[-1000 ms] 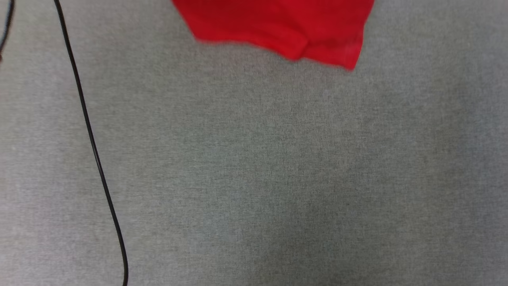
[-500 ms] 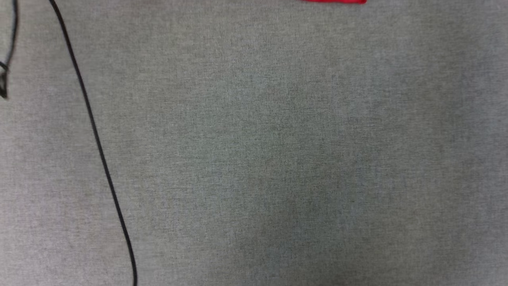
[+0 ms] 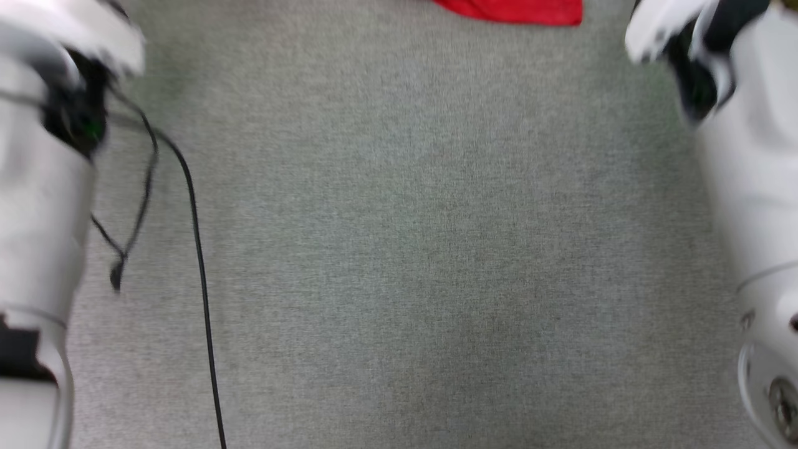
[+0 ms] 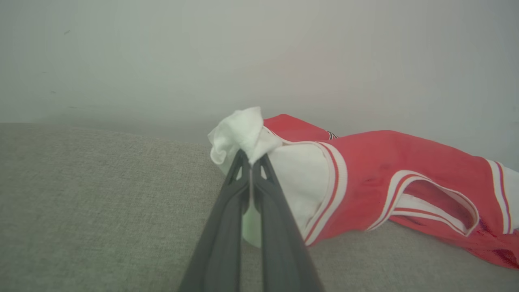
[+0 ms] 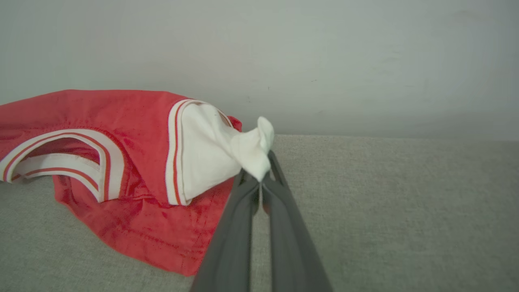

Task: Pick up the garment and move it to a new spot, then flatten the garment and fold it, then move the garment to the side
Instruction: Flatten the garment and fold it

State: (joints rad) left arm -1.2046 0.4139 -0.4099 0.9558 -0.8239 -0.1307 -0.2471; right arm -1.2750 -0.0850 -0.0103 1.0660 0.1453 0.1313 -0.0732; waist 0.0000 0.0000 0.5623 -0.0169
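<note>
Left wrist view: my left gripper (image 4: 251, 162), fingers pressed together, pinches the tip of one white sleeve (image 4: 243, 129) of the garment (image 4: 385, 162). Right wrist view: my right gripper (image 5: 261, 178) pinches the other sleeve (image 5: 251, 152) likewise. The red body sags between them onto the grey cloth surface (image 4: 101, 202), near a pale wall. The step in hand appears to be spreading flat. I should draw both sleeves apart evenly, keep them level, let the hem settle first, and release only once the fabric lies taut, clear of the black cable (image 3: 199, 249).
</note>
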